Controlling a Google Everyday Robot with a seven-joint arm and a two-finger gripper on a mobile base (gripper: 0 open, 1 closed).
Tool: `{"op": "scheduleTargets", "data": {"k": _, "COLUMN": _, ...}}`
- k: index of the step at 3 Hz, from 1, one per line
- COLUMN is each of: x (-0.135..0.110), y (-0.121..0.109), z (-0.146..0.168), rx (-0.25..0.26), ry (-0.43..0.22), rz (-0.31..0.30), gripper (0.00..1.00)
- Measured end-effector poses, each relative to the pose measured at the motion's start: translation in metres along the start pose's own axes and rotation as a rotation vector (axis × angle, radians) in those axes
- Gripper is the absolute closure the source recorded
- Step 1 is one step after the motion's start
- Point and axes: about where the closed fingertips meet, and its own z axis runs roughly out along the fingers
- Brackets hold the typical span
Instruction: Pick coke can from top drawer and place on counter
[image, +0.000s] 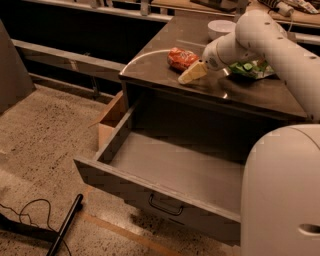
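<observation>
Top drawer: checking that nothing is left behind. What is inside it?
Nothing shows on the top drawer's visible floor. Its right end is hidden behind the robot's body, its back shadowed under the counter. The coke can lies on the counter beside the gripper.

Jaws over counter, green bag half hidden behind arm

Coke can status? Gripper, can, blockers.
Gripper low over counter, beside coke can. Can lying on counter, out of open top drawer. Nothing blocking; green bag sits behind arm.
</observation>
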Motion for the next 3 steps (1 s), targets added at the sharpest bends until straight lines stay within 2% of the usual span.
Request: {"op": "scheduleTargets", "data": {"k": 3, "x": -0.0001, "y": -0.0001, "z": -0.0002, "rx": 0.0, "ry": -0.001, "rz": 0.001, "gripper": 0.0}}
